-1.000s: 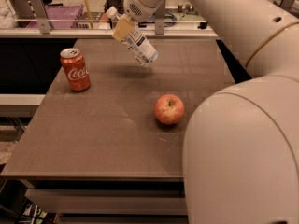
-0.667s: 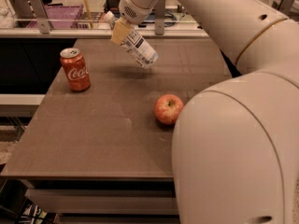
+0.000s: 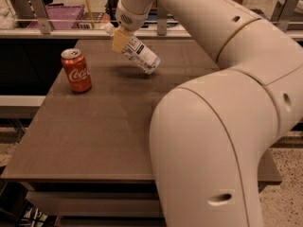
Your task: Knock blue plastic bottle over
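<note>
The blue plastic bottle (image 3: 140, 56) is a clear bottle with a white label and a white cap. It leans steeply over the far middle of the table, cap up and to the left and base down and to the right, near the tabletop. My gripper (image 3: 121, 39) is at the bottle's neck and touches it, with a tan pad in front of the neck. The arm reaches in from the right foreground.
A red Coca-Cola can (image 3: 76, 71) stands upright at the left of the brown table (image 3: 94, 136). My large white arm (image 3: 213, 141) fills the right side and hides that part of the table. A rail and a purple bin (image 3: 57, 17) lie behind the table.
The bottle leans lower than before, with the gripper still at its neck. My arm has swung further into view and now hides the apple that stood right of centre.
</note>
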Tool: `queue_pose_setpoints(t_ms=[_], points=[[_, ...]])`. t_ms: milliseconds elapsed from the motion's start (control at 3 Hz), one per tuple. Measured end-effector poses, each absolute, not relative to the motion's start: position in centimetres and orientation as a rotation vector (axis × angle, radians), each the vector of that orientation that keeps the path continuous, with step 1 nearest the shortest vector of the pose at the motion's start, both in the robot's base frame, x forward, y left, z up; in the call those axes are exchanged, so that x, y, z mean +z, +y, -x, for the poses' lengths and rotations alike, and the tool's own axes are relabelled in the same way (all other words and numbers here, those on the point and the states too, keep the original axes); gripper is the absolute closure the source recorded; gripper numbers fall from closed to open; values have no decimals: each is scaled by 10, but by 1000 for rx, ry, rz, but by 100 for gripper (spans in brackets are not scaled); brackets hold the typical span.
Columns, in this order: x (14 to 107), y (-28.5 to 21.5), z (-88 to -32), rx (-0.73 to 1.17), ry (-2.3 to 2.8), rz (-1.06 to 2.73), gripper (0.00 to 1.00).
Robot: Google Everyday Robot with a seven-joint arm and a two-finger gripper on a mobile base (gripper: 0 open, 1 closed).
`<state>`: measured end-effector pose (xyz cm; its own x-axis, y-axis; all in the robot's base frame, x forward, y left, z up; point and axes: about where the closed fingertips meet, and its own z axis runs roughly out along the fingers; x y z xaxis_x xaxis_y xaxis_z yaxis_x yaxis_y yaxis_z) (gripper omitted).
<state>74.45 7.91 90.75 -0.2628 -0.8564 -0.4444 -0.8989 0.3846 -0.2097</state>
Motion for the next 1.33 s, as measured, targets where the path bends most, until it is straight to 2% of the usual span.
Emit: queue_pose_setpoints(t_ms=[667, 1333], points=[[874, 95, -759, 156, 2184, 1569, 100], [850, 121, -773, 338, 2099, 1521, 100]])
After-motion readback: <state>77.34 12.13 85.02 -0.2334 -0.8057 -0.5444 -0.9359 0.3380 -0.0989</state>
